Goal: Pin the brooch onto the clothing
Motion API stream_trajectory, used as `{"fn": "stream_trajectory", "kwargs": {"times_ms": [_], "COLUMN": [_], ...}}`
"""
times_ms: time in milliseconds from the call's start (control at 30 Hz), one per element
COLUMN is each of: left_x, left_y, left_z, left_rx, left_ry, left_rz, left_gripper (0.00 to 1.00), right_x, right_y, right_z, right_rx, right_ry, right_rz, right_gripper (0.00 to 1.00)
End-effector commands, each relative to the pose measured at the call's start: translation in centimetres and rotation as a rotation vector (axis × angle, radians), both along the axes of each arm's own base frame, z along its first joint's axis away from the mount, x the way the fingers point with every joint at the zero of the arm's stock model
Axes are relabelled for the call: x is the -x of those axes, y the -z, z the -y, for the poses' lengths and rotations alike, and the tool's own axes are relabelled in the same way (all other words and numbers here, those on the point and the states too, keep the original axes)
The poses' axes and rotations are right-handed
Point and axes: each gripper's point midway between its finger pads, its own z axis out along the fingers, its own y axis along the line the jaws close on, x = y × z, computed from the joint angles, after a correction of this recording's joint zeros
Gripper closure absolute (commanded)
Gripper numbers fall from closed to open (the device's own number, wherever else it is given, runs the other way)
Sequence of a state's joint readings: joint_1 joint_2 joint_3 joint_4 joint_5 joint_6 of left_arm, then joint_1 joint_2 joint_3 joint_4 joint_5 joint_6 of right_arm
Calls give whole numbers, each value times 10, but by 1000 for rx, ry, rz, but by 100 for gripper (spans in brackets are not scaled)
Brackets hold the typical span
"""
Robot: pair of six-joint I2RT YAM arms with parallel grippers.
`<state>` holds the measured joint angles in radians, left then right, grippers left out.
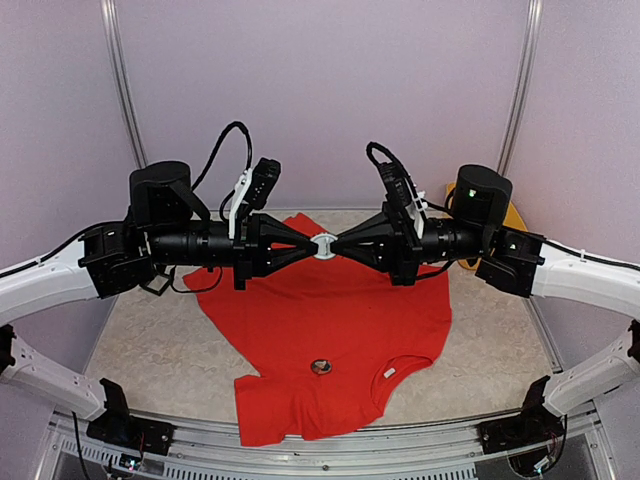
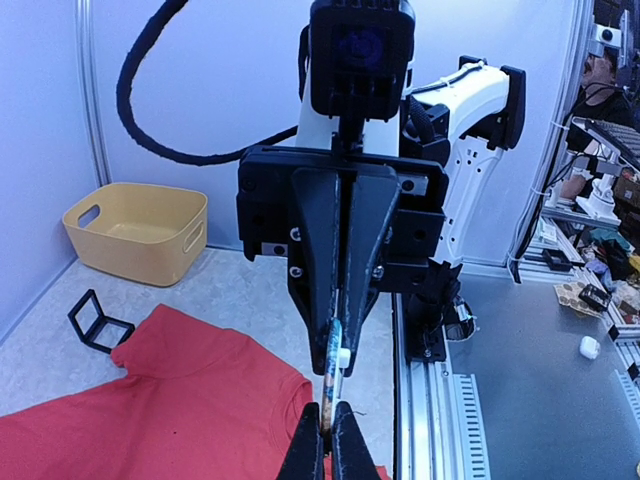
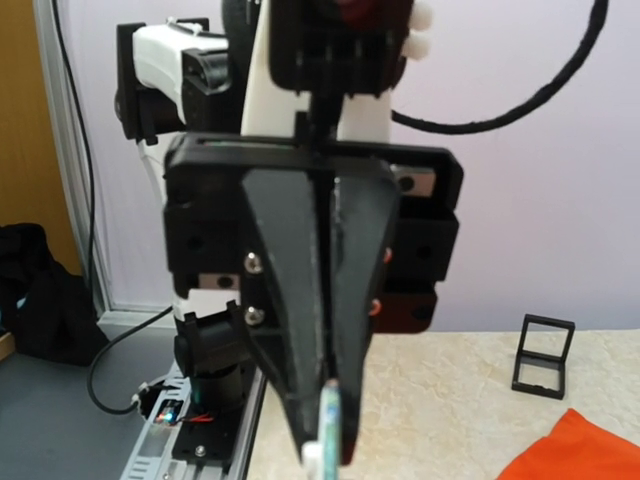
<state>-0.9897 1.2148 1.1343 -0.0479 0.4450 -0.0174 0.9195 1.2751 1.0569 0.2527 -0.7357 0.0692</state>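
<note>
The left claw [image 1: 313, 246] and the right claw [image 1: 333, 246] are clamped tip to tip on a thin brooch [image 2: 333, 372], held above the red T-shirt [image 1: 340, 320] spread on the table [image 1: 150, 340]. A yellow basket [image 2: 135, 230] is seen far right.

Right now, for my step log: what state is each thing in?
Left gripper: shut on the brooch.
Right gripper: shut on the brooch.
Brooch: held in the air between both grippers.
Shirt: spread out, a little rumpled.
Round badge: lying on the shirt.
Basket: upright.
</note>
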Motion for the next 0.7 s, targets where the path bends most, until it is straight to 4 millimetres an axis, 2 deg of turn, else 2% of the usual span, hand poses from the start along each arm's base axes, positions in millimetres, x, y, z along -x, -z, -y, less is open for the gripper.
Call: {"fn": "stream_trajectory", "kwargs": {"times_ms": [0, 33, 133, 200, 267, 333, 433, 667], "left_x": [-4, -4, -2, -1, -1, 2, 6, 23], "left_y": [-7, -7, -6, -5, -5, -5, -6, 3], "left_z": [1, 2, 4, 6, 6, 7, 7, 7], "left_rx": [19, 22, 21, 17, 18, 18, 20, 5], "left_ry": [-5, -7, 1, 11, 10, 21, 42, 124], "left_rz": [10, 9, 19, 26, 29, 27, 27, 107], "left_gripper": [100, 100, 100, 100, 100, 100, 100, 100], "right_x": [12, 11, 8, 7, 5, 4, -1, -2], "right_y": [-13, -12, -7, -3, 1, 2, 1, 1], "right_z": [5, 5, 1, -3, -6, -7, -6, -4], "right_rx": [-36, -34, -18, -2, 9, 10, 7, 6], "right_ry": [-39, -35, -33, -42, -46, -39, -9, 8], "right_rz": [36, 33, 14, -1, -11, -13, -6, -1], "right_gripper": [100, 100, 76, 70, 69, 71, 86, 98]}}
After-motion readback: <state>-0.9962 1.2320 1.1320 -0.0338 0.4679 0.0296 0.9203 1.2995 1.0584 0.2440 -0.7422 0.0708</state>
